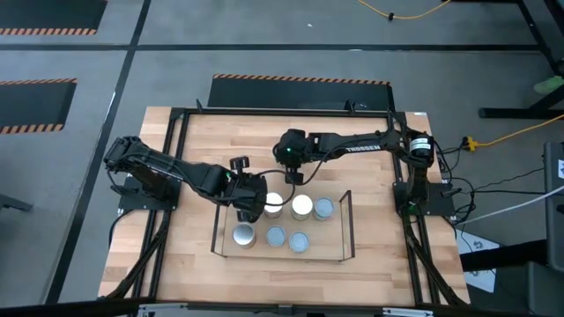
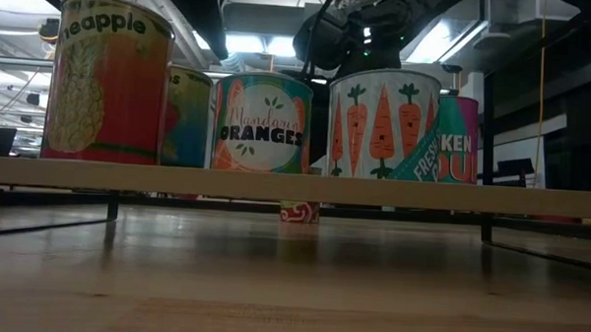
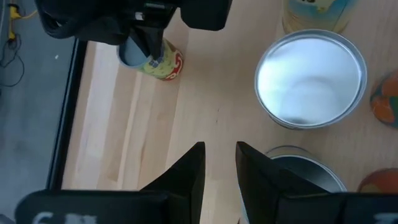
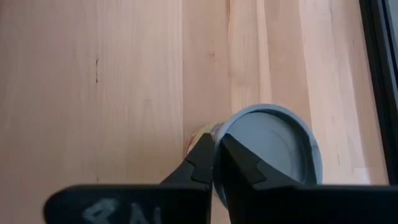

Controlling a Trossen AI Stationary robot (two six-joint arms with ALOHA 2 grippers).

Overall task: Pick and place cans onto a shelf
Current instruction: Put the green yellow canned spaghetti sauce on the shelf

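Observation:
The shelf (image 1: 344,231), a light-wood board with a black wire frame, holds several cans, among them a white-topped one (image 1: 302,207) and a silvery one (image 1: 244,235). The low view shows their labels: pineapple (image 2: 106,81), oranges (image 2: 263,121), carrots (image 2: 381,125). A small red-and-yellow can with a pale-blue top (image 4: 267,146) stands on the table just behind the shelf (image 2: 299,212). My right gripper (image 4: 214,163) is shut on this can. My left gripper (image 3: 221,152) hovers over the shelf's far-left part, open a little and empty, beside a white-topped can (image 3: 309,78). My right gripper pinches the pale-blue top's rim (image 4: 219,138) between its two fingers, one finger outside the can's wall and one over the recessed top. The fingers come from above, pointing down. The can stands upright with its base on the table (image 2: 299,220).
The black table frame (image 1: 181,132) runs along the tabletop's edges. The shelf's wire ends (image 1: 350,202) rise beside the cans. Bare wood lies behind the shelf (image 1: 229,141) and in front of it (image 2: 291,284).

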